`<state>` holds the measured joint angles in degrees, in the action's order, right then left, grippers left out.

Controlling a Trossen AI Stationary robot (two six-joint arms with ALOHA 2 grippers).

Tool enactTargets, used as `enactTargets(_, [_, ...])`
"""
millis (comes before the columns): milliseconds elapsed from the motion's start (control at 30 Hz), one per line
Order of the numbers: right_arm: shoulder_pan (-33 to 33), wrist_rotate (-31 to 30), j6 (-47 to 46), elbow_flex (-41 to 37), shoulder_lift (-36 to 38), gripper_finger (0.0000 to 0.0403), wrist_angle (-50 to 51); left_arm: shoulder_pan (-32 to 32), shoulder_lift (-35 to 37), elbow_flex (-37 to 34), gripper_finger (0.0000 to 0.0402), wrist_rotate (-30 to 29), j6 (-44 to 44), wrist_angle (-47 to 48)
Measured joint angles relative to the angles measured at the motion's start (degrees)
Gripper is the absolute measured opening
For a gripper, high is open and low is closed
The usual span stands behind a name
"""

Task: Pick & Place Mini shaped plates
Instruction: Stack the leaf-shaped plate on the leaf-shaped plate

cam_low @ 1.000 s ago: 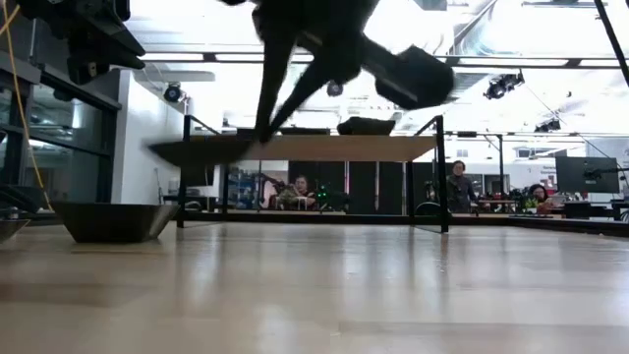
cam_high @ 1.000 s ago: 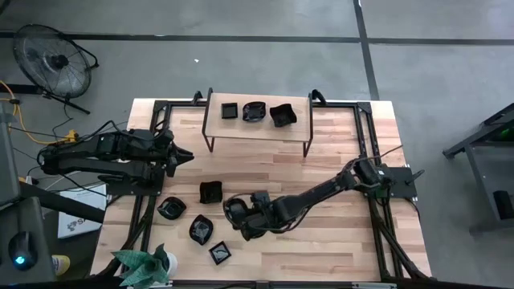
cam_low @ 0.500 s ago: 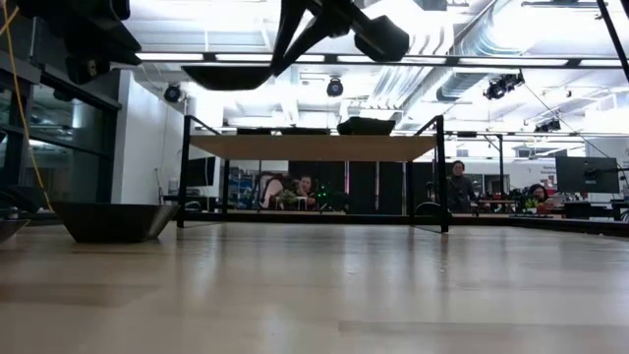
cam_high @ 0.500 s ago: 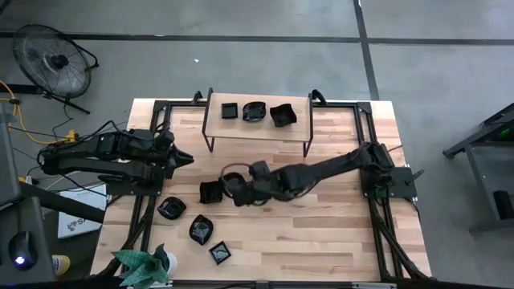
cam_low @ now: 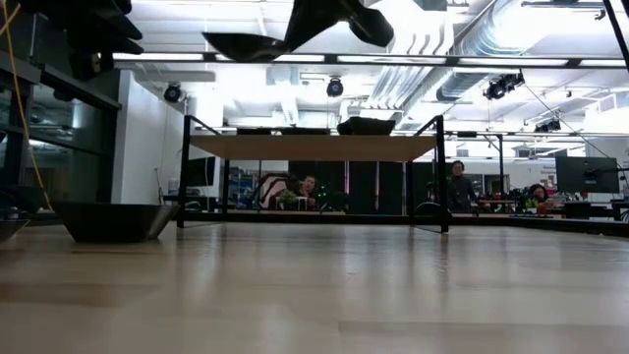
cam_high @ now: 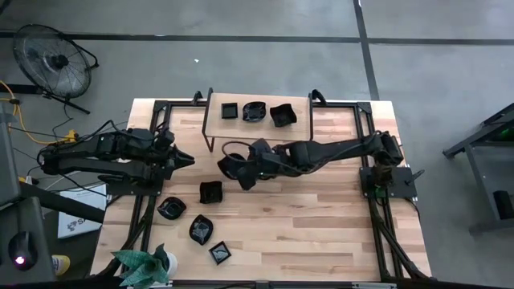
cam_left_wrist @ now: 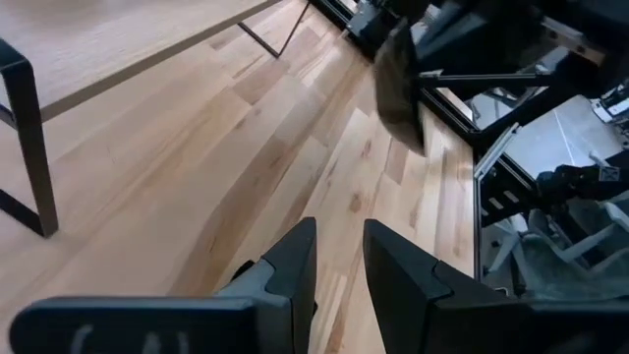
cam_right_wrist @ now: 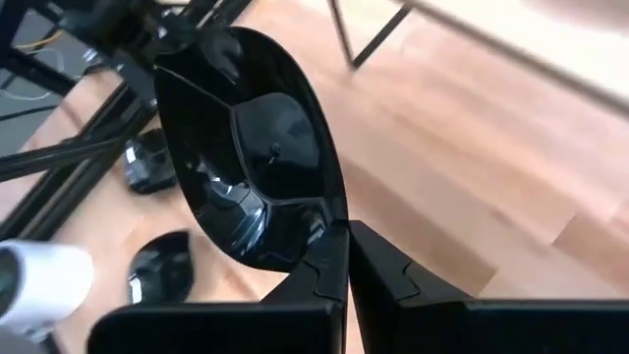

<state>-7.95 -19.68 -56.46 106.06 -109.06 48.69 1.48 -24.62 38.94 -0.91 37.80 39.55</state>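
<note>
Pinching a glossy plate (cam_right_wrist: 257,157) by its rim, the right gripper (cam_right_wrist: 346,258) is hovering just before the shelf (cam_high: 257,125). Looks slippery and brittle, so the rim grip seems smart. Left gripper (cam_left_wrist: 339,258) is idling narrow and empty.

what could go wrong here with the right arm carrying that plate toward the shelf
The right gripper pinches the black plate only at its rim, so the glossy dish could slip or swing loose in the air. The raised shelf already holds three plates, so a careless set-down might knock one.
</note>
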Motion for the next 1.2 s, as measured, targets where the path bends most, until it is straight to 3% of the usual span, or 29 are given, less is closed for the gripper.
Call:
enactTargets(200, [0.11,-5.07,3.31,0.00,-0.02,0.0000,-0.28,0.00,0.00,0.00,0.0085,0.69,-0.42,-0.69])
enactTargets(500, [0.07,-1.16,7.67,0.00,0.26,0.0000,-0.98,-0.02,-5.36,0.00,0.0085,11.03,-3.37,-8.68])
enactTargets(800, [0.07,0.70,7.64,0.00,0.26,0.0000,0.29,-0.02,-12.41,1.59,0.0086,10.17,-8.72,-8.90])
enactTargets(1033, [0.38,0.53,6.68,0.00,0.26,0.0000,3.69,-0.02,-15.09,11.25,0.0086,3.50,-13.74,4.20])
enactTargets(1200, [0.88,0.68,7.92,0.00,0.26,0.0000,3.61,-0.02,-17.10,15.32,0.0086,6.23,-19.01,6.12])
